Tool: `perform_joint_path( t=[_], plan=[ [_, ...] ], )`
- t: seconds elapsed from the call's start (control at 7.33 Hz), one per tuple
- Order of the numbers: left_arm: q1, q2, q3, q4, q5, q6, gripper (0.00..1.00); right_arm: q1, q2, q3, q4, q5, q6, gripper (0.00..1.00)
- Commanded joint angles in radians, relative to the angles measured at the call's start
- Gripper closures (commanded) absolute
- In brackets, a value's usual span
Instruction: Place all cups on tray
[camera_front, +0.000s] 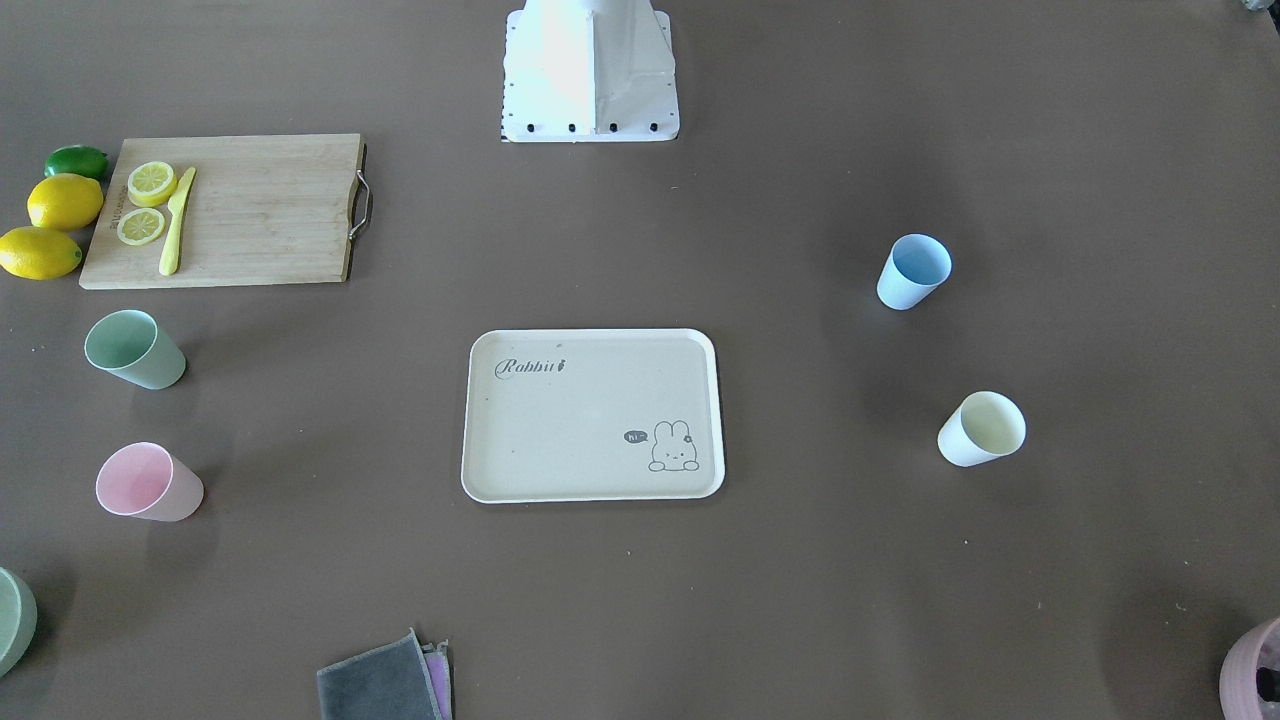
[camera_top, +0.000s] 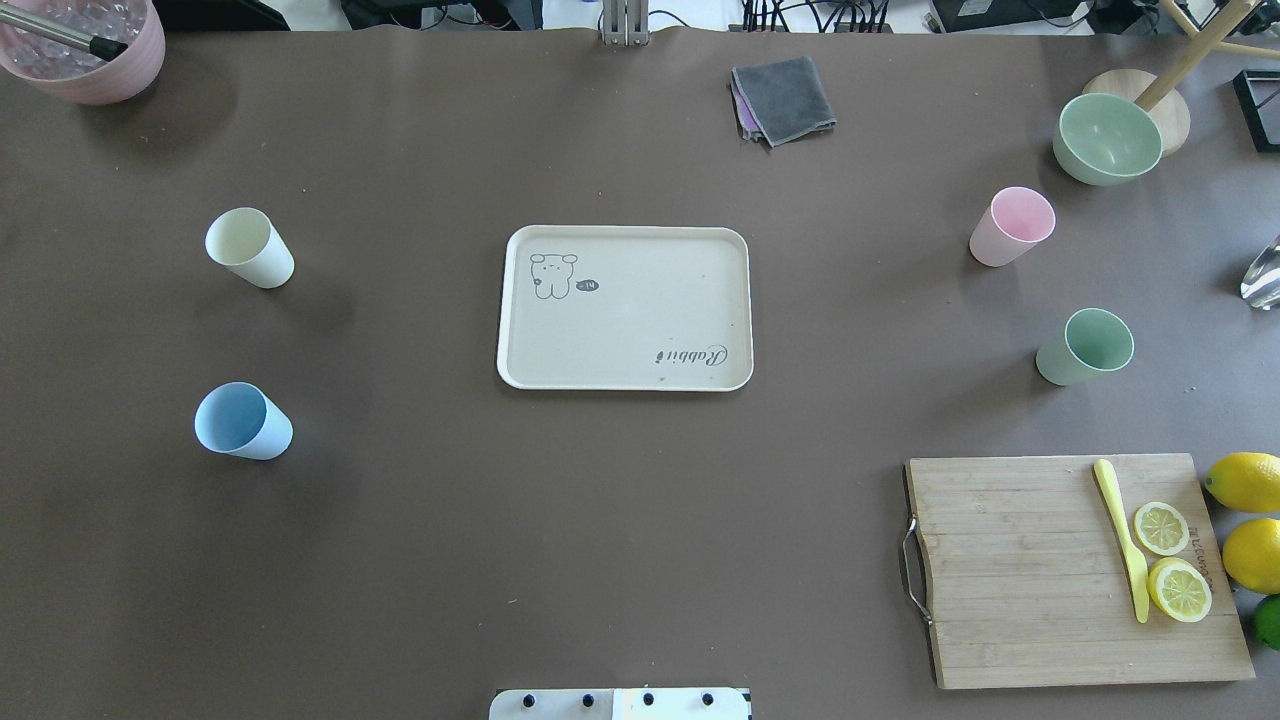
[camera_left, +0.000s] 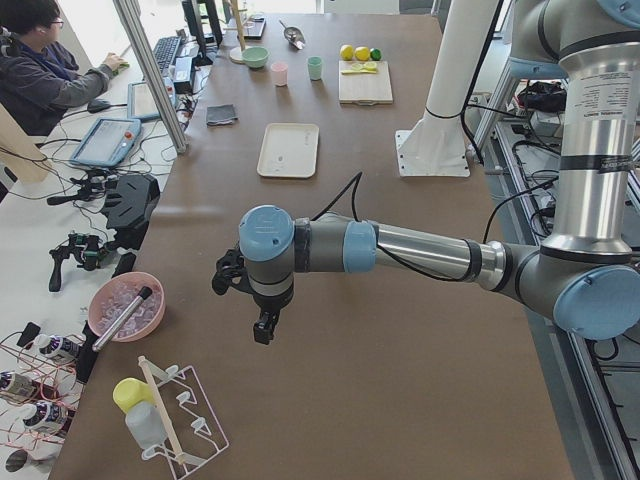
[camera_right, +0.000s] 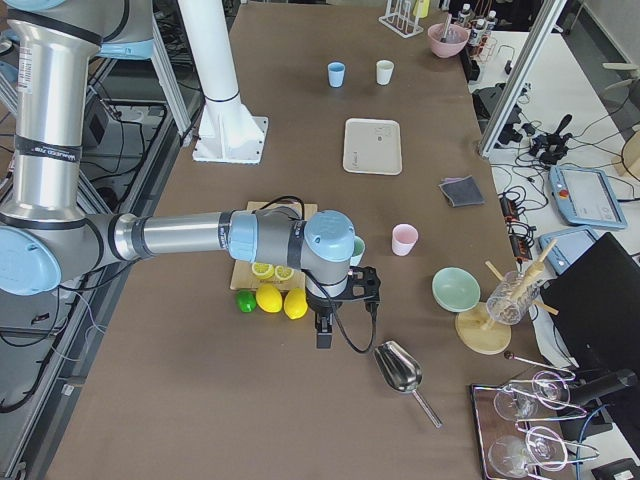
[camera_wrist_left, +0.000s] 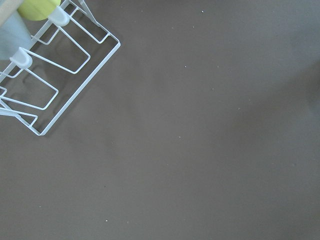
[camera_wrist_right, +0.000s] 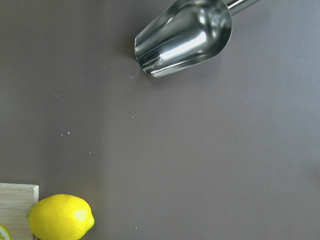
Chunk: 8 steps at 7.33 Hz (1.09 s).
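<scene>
Exterior left: left arm (camera_left: 425, 251) stretched level, left tool (camera_left: 264, 333) pointing down.

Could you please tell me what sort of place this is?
Probably a robotics lab with a mock kitchen: the left arm and right arm reach over a long brown table, an operator sits beside a teach pendant, and the tray and cutting board look like props.

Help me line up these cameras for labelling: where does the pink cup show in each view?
Front-facing: pink cup at lower left, below the mint cup.
Overhead: upper right.
Exterior left: far top, just left of the mint cup.
Exterior right: right of centre.
Left wrist: not in it.
Right wrist: not in it.
Shared landmark: the tray, mid-table in all four exterior views.
</scene>
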Motion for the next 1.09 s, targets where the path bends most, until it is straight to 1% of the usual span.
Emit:
perform_joint_path(
  t=[0.0, 0.14, 0.27, 0.68, 0.82, 0.95],
  plan=[
    [0.000, 0.000, 0.000, -0.001, 0.006, 0.000, 0.01, 0.000, 0.000, 0.000, 0.000, 0.000, 0.000, 0.00],
    [0.001, 0.000, -0.006, -0.002, -0.001, 0.001, 0.01, 0.000, 0.002, 0.000, 0.000, 0.000, 0.002, 0.00],
    [0.001, 0.000, -0.049, -0.002, -0.002, 0.002, 0.01, 0.000, 0.003, 0.005, 0.002, 0.003, 0.002, 0.00],
    [0.003, -0.015, -0.060, -0.003, 0.000, -0.006, 0.01, -0.002, 0.009, 0.015, 0.003, 0.009, 0.003, 0.00],
    [0.003, -0.055, -0.069, -0.005, -0.003, -0.009, 0.01, -0.002, 0.017, 0.020, 0.033, 0.061, 0.014, 0.00],
    [0.003, -0.098, -0.072, -0.006, -0.003, -0.011, 0.01, 0.000, 0.017, 0.025, 0.131, 0.098, 0.020, 0.00]
  ],
)
